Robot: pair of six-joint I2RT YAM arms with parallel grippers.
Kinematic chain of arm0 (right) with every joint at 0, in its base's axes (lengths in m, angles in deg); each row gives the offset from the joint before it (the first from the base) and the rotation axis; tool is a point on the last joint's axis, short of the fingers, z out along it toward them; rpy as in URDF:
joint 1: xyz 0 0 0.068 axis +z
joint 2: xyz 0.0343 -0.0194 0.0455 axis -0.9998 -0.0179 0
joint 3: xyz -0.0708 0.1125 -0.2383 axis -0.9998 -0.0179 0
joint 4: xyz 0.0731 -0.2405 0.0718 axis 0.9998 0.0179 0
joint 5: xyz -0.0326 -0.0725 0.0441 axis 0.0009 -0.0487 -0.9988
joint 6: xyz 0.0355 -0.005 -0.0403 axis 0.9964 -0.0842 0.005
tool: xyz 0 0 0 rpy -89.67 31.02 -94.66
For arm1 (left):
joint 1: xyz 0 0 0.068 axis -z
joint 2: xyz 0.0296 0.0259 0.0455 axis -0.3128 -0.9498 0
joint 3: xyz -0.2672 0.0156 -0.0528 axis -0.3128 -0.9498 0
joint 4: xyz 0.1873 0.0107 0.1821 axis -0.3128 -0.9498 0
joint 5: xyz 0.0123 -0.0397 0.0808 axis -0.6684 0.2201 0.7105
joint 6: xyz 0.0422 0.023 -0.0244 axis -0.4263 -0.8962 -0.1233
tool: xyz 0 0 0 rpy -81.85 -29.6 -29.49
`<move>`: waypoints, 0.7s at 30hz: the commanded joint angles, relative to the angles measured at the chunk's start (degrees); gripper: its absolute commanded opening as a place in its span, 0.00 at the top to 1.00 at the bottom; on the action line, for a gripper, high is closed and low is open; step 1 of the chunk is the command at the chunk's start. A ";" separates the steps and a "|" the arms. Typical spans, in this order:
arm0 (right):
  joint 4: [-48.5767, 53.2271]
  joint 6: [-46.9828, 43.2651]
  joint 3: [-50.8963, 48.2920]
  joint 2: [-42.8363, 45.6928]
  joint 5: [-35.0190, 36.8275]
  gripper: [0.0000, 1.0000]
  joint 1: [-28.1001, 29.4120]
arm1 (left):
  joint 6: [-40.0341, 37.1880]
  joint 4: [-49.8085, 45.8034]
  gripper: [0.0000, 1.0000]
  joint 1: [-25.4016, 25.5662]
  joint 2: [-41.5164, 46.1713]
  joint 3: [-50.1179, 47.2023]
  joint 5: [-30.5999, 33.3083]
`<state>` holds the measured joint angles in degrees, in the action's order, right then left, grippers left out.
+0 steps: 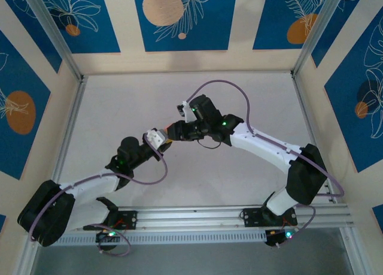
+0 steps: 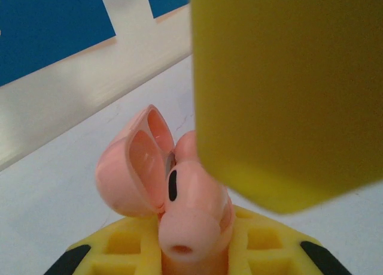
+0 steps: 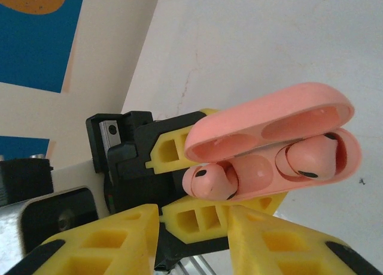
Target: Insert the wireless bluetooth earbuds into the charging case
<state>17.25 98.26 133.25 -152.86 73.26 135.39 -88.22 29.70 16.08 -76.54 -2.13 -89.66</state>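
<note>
The pink charging case [image 3: 272, 116] is off the table with its lid [image 2: 128, 167] open. My left gripper [image 2: 194, 254] is shut on its lower body, one yellow finger [image 3: 170, 149] on each side. One of the wireless bluetooth earbuds [image 3: 308, 158] sits in the right-hand well. The other earbud [image 3: 210, 180] is partly in the left-hand well, its rounded end [image 2: 191, 218] sticking out. My right gripper [image 3: 192, 214] is just in front of that earbud, open, with nothing between its fingers [image 3: 269, 245]. One right finger [image 2: 287, 89] looms close over the case. The two grippers meet above the table's middle [image 1: 169, 136].
The white tabletop [image 1: 137, 107] lies below both grippers. Aluminium posts [image 1: 54, 35] and blue-patterned walls [image 1: 179, 17] enclose it at the back and sides. The arms' mounting rail [image 1: 197, 218] runs along the near edge.
</note>
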 commanded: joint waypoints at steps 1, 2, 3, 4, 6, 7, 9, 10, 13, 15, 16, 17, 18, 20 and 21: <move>-0.21 1.05 1.40 -1.17 -0.51 0.66 0.52 | -1.47 -0.30 0.80 0.64 1.19 -0.02 0.84; -0.43 1.09 1.38 -1.40 -0.49 0.66 0.60 | -1.46 -0.32 0.80 0.64 1.24 -0.06 0.84; -0.53 1.10 1.48 -1.65 -0.48 0.67 0.59 | -1.42 -0.29 0.80 0.61 1.27 -0.06 0.75; -0.47 1.02 1.63 -1.99 -0.46 0.67 0.61 | -1.35 -0.36 0.80 0.64 1.31 -0.01 0.62; -0.45 1.00 1.92 -2.45 -0.24 0.67 0.61 | -1.34 -0.45 0.80 0.68 1.50 -0.07 0.62; -0.53 0.99 2.09 -2.71 -0.19 0.67 0.61 | -1.36 -0.57 0.80 0.68 1.55 -0.07 0.61; -1.03 1.00 2.19 -3.07 -0.29 0.66 0.70 | -1.51 -0.82 0.80 0.68 1.73 0.02 0.70; -1.30 1.09 2.26 -3.20 -0.35 0.66 0.69 | -1.52 -1.00 0.80 0.68 1.89 0.02 0.71; -1.33 1.09 2.64 -3.67 -0.29 0.65 0.78 | -1.78 -1.51 0.80 0.67 2.08 0.11 0.82; -1.41 1.07 2.80 -3.85 -0.12 0.65 0.78 | -1.77 -1.63 0.80 0.68 2.15 0.07 0.85; -1.50 1.04 2.89 -3.99 -0.08 0.65 0.82 | -1.78 -1.75 0.80 0.67 2.17 0.11 0.84; -1.57 1.00 2.98 -4.12 -0.12 0.66 0.87 | -1.84 -1.84 0.80 0.63 2.17 0.07 0.82; -1.59 0.92 3.01 -4.16 -0.03 0.67 0.84 | -1.79 -1.89 0.80 0.67 2.26 0.11 0.80; -1.22 0.68 3.30 -4.41 0.19 0.69 0.87 | -1.91 -2.07 0.80 0.63 2.50 0.11 0.63; -0.79 0.36 3.46 -4.43 0.60 0.70 0.87 | -1.87 -2.22 0.80 0.70 2.69 0.11 0.56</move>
<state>17.18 98.70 134.50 -156.47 73.46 135.74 -89.10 26.69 16.08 -75.65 -2.13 -88.00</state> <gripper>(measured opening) 0.305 0.201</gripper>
